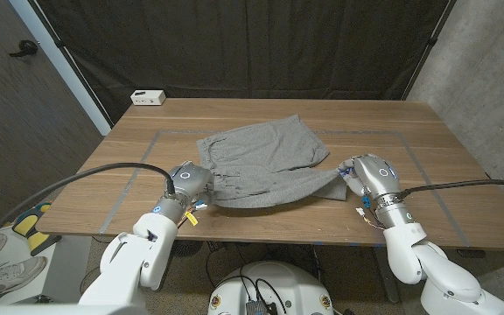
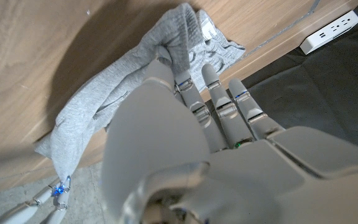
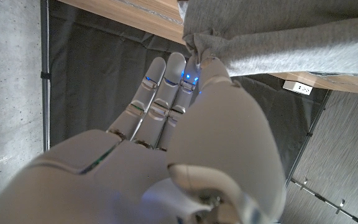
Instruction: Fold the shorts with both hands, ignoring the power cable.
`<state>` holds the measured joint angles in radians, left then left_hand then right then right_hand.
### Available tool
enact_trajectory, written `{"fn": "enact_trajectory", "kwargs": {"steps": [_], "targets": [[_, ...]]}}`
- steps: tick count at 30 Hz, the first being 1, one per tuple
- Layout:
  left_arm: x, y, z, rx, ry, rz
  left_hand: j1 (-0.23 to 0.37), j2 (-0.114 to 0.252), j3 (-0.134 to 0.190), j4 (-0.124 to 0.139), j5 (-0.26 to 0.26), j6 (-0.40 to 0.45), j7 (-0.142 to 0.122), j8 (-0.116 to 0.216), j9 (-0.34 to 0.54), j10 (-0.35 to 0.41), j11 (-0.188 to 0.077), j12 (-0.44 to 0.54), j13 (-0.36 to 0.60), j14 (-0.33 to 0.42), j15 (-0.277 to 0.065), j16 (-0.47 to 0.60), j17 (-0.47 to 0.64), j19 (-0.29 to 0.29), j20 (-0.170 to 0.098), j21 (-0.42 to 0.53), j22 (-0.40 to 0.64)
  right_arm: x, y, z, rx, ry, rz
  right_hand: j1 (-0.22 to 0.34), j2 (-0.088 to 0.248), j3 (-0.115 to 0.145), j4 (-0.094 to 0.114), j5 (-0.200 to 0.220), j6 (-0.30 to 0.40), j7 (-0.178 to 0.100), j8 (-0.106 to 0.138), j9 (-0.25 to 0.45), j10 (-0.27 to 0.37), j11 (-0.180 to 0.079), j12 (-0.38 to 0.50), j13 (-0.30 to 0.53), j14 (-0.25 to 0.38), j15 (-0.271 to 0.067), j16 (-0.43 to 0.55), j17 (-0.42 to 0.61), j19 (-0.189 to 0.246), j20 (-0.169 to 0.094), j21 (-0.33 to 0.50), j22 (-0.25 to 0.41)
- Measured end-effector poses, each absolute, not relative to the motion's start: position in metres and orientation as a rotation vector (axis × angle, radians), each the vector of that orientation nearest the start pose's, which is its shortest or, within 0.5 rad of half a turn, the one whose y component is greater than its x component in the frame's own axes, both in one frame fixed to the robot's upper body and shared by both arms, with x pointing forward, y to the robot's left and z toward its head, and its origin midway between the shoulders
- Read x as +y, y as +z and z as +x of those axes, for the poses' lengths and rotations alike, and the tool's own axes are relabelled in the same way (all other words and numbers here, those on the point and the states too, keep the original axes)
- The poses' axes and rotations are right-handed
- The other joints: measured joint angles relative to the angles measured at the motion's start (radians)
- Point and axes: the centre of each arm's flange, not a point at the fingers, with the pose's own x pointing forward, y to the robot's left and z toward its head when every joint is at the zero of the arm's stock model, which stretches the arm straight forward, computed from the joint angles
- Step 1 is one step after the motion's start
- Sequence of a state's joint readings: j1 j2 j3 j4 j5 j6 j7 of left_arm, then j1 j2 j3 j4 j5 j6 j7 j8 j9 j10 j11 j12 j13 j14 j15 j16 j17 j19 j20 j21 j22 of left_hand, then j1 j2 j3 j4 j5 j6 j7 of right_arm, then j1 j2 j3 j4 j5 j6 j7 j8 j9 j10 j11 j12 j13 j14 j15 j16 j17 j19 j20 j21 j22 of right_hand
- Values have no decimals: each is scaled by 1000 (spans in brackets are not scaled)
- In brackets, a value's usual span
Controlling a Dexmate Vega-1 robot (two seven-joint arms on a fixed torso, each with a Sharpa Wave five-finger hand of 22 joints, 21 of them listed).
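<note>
Grey shorts (image 1: 265, 157) lie crumpled across the middle of the wooden table (image 1: 409, 122). Their near edge stretches as a band between my two hands. My left hand (image 1: 186, 182) grips the near left corner, and in the left wrist view its fingers (image 2: 219, 102) close under a bunched fold of the shorts (image 2: 123, 81). My right hand (image 1: 367, 175) holds the near right corner. The right wrist view shows the cloth (image 3: 278, 37) pinched at the tip of that hand (image 3: 185, 118), with the rest hanging taut away from it.
A white power strip (image 1: 148, 97) sits at the table's far left corner, also seen as a white power strip (image 2: 331, 28) in the left wrist view. Tape lines (image 1: 151, 144) mark a rectangle on the tabletop. A black curtain hangs behind the table.
</note>
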<state>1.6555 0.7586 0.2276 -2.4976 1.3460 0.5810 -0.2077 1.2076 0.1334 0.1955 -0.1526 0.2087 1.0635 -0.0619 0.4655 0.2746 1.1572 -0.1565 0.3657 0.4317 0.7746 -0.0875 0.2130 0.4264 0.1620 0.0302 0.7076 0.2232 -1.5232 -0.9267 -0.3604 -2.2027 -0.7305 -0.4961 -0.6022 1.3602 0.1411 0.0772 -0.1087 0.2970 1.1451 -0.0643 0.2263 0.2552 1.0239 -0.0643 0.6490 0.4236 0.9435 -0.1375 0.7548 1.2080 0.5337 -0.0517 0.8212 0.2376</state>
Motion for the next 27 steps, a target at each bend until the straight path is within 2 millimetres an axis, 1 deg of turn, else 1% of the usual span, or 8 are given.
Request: {"fn": "enact_trajectory", "kwargs": {"steps": [3,13,15,17,22,24,26,27], "targets": [[230,-61,386,-465,345,1663,0,0,6,-6,0,-5,5,2,0,-4,4,4,0,0,0,-7,-5,-4,4,0,0,-258,-106,440,-740,-447,-1364,0,0,0,0,0,0,0,0,0,0,0,0,0,0,0,0,0,-2,-2,4,-1],[247,-38,381,-496,374,1592,0,0,16,-15,-4,-6,6,16,0,-6,5,6,0,0,0,-8,-5,-5,5,8,0,-257,-97,442,-776,-451,-1339,5,-5,-1,-1,0,5,5,0,0,4,4,-6,0,2,2,0,0,-2,-2,15,-6],[249,-37,382,-500,345,1549,0,0,20,-18,-4,-11,11,17,0,-11,11,11,0,0,0,-13,-8,-5,5,8,0,-259,-90,445,-788,-464,-1333,5,-5,-1,-1,0,5,5,0,0,4,4,-7,0,2,2,0,0,-2,-2,15,-8],[254,-31,381,-501,366,1550,0,0,21,-18,-4,-11,11,20,0,-11,11,12,0,0,0,-13,-9,-5,5,9,0,-259,-90,445,-791,-461,-1330,5,-5,-1,-1,0,5,5,0,0,4,4,-7,0,2,2,0,0,-5,2,15,-10],[261,-25,383,-507,318,1481,0,0,25,-23,-3,-11,11,23,1,-14,14,26,0,0,0,-13,-9,-5,5,14,0,-261,-82,449,-816,-473,-1305,8,-3,-2,-1,0,5,5,0,-5,4,4,-8,0,11,0,-4,-5,-5,2,23,-11],[266,-20,383,-508,325,1469,0,0,29,-26,1,-11,11,26,1,-14,14,26,0,0,0,-17,-9,-5,5,18,0,-260,-80,450,-826,-470,-1295,8,-3,-2,-1,0,5,5,-6,-5,4,4,-10,0,11,0,-4,-4,-5,2,30,-15],[268,-18,383,-509,320,1455,0,0,32,-29,4,-16,16,31,1,-20,19,42,0,0,0,-17,-9,-5,6,18,0,-260,-78,451,-834,-469,-1290,8,-3,-2,-1,0,5,5,-6,-5,4,4,-11,0,11,0,-4,-2,-5,2,31,-15],[269,-18,384,-508,295,1429,0,0,34,-31,4,-16,16,31,1,-20,19,44,0,0,0,-17,-11,-5,5,18,0,-261,-73,454,-844,-476,-1286,8,-3,-2,-2,0,5,5,-6,-5,4,3,-11,0,11,0,-4,-3,-5,2,31,-15]]}}
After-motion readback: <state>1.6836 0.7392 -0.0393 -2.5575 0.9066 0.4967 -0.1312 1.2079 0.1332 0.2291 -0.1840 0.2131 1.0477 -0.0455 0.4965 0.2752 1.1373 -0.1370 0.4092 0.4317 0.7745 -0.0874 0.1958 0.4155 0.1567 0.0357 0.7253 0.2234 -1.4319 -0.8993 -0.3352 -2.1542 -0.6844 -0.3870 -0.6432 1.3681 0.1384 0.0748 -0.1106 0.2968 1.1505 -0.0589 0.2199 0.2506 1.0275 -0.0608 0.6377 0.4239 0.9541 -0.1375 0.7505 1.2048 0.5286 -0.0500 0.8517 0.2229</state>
